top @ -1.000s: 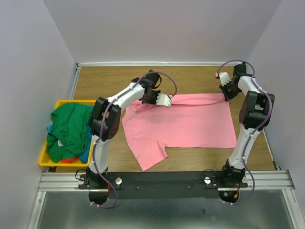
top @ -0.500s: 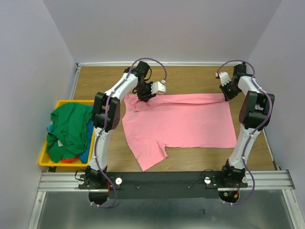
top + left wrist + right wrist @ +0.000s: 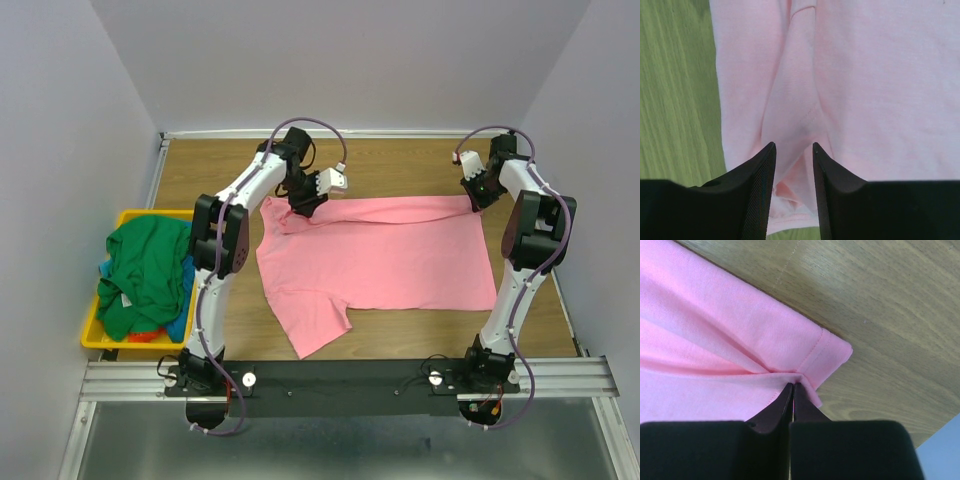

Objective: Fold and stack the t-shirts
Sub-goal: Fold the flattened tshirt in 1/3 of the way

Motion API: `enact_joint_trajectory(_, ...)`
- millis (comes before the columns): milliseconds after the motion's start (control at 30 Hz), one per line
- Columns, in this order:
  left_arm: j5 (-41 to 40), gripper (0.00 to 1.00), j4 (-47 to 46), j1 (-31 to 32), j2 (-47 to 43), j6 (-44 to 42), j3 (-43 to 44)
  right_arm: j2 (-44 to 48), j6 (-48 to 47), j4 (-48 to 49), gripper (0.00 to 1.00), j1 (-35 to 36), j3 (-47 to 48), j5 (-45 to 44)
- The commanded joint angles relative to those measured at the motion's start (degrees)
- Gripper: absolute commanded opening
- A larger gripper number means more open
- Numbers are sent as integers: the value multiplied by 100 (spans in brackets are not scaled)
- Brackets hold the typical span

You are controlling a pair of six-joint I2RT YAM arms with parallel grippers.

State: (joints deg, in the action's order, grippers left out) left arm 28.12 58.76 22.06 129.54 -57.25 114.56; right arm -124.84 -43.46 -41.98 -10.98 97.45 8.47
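While the right gripper [image 3: 792,385] pinches a hem corner of the pink t-shirt [image 3: 715,340] tight between its closed fingers, the left gripper [image 3: 792,146] hovers with jaws parted, clamping nothing. A raised crease of the same shirt runs right beneath and ahead of its fingertips. The shirt lies spread on the table [image 3: 400,160] between the two grippers. To do this well, the left wants a clean bite on the edge below it, level with the right's hold, so the fold travels straight and taut.
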Motion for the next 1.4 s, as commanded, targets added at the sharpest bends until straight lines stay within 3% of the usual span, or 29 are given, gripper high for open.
enact_joint_trajectory(0, 308, 37, -181, -1, -824, -92, -363, -208, 57, -223, 8, -44, -7, -109)
enact_joint_trajectory(67, 195, 22, 142, 165, -930, -503, -496, -208, 57, -223, 8, -44, -15, -117)
enact_joint_trajectory(167, 89, 16, 486, 368, -878, -725, -654, -234, 92, -232, 8, -44, 2, -109)
enact_joint_trajectory(400, 115, 16, 531, 527, -342, -498, -488, -269, 119, -232, 7, -44, 37, -117)
enact_joint_trajectory(667, -96, 16, 408, 238, 616, -85, 856, -278, 154, -241, 7, -44, 64, -126)
enact_joint_trajectory(833, -140, 19, 259, 140, 757, 13, 1147, -278, 163, -241, 7, -44, 29, -109)
enact_joint_trajectory(1367, -34, 44, -14, 131, 590, 56, 734, -305, 180, -250, 7, -44, 29, -100)
